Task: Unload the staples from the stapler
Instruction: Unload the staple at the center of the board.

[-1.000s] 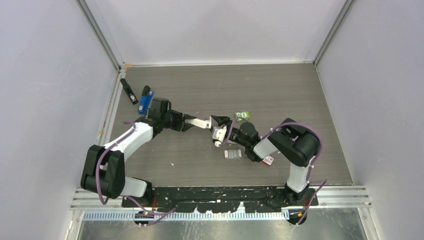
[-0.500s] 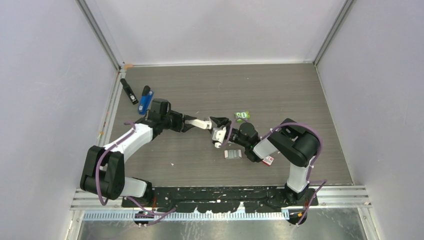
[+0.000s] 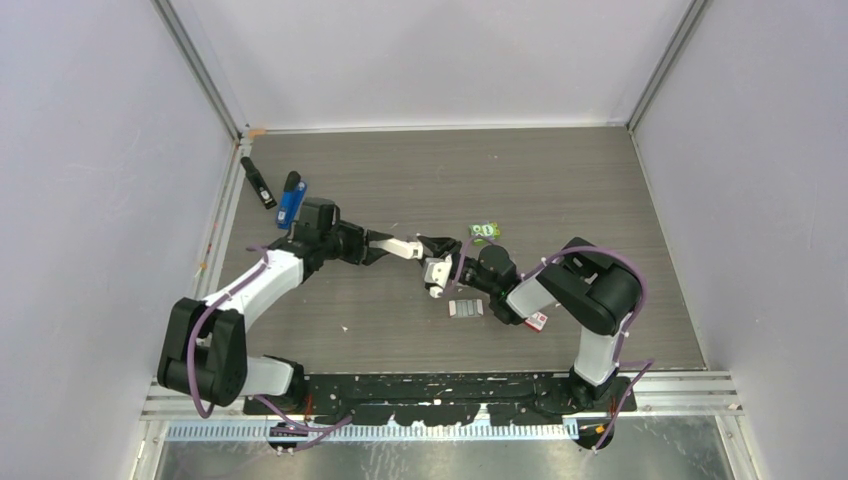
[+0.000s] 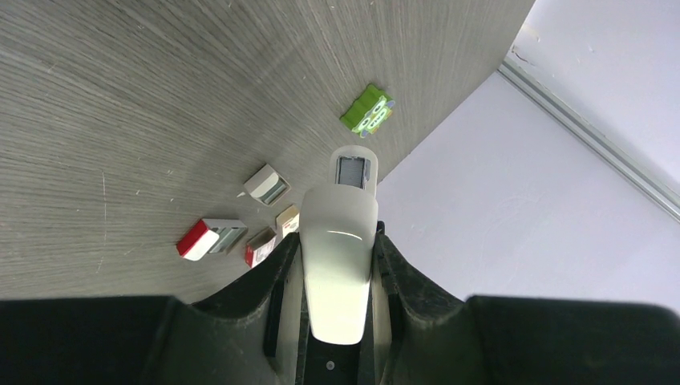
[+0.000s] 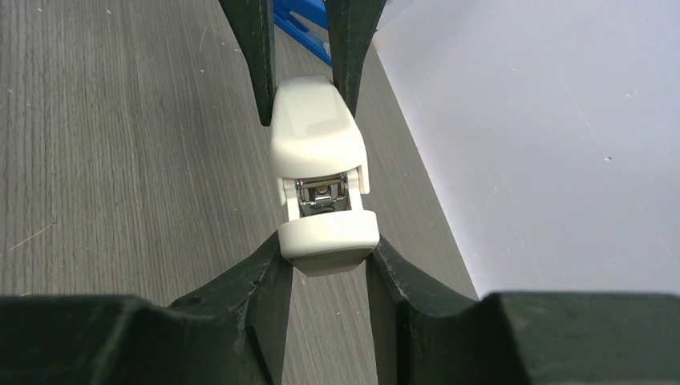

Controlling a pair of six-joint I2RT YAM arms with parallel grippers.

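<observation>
You've got the white stapler mid-desk, held from both ends. L gripper comes in from the left edge side. Its fingers pinch the stapler body, and the grey-windowed end pokes out past them. R gripper comes in from the right, and its fingers clamp the stapler's other end. In the R wrist view there's a gap w/ silvery metal in the stapler's body.

The blue stapler lies near the far-left corner, close to the left edge. A black piece sits just beside it, and neither arm touches either one.

A grey cluster that looks like staples sits on the desk toward the near edge, just by the R arm. You can't tell from here if they're loose strips or boxed. A red-and-white box is near it, and a green packet is farther back.
</observation>
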